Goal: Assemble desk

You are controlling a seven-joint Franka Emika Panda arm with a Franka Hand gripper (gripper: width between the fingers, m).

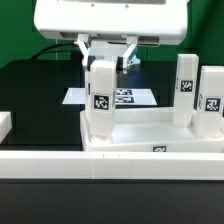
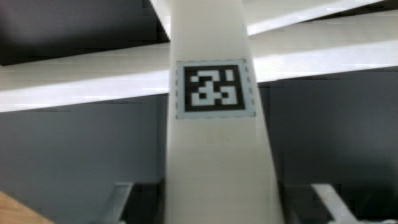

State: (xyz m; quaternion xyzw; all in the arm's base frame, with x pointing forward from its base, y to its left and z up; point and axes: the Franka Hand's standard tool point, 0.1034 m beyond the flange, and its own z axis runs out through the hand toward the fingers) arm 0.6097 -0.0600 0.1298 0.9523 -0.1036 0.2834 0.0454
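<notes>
With two legs (image 1: 197, 100) upright at the desk top's (image 1: 150, 138) corner toward the exterior view's right, we note the gripper (image 1: 108, 62) partly closed on a third leg (image 1: 100, 100) at the opposite corner, seating unconfirmed.

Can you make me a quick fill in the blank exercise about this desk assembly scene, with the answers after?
1. The tool grips a white ____ standing upright on the desk top.
2. The tag on the held leg is black and ____.
3. Toward the exterior view's right, more legs stand ____.
4. The marker board lies ____ the desk top.

Answers: leg; white; upright; behind
</notes>
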